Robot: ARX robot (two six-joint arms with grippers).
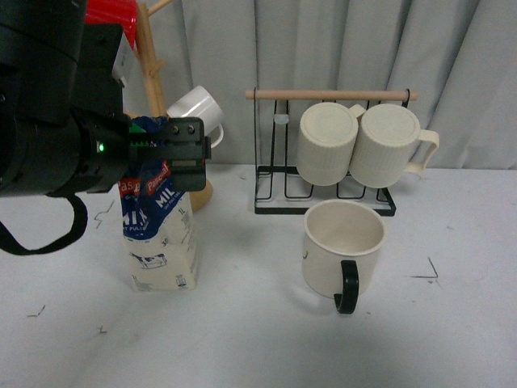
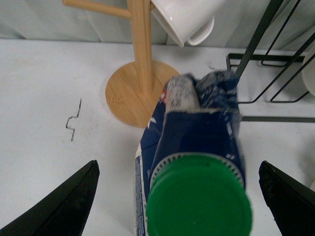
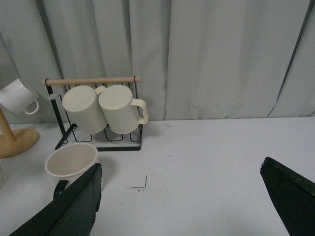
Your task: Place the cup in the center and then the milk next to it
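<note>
On the counter (image 1: pixel 258 339), left of centre, the milk (image 1: pixel 161 234) stands upright, well apart from the cup (image 1: pixel 343 242) at centre. Left pincer (image 2: pixel 178 164), spread, straddles the carton top without contact. Advised: descend below the green cap (image 2: pixel 199 199), pinch the flat walls, keep it upright.

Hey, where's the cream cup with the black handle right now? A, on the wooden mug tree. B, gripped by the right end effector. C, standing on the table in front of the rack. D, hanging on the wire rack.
C: the cup stands upright, mouth up, on the table just in front of the wire rack, where only the two ribbed mugs hang.
</note>
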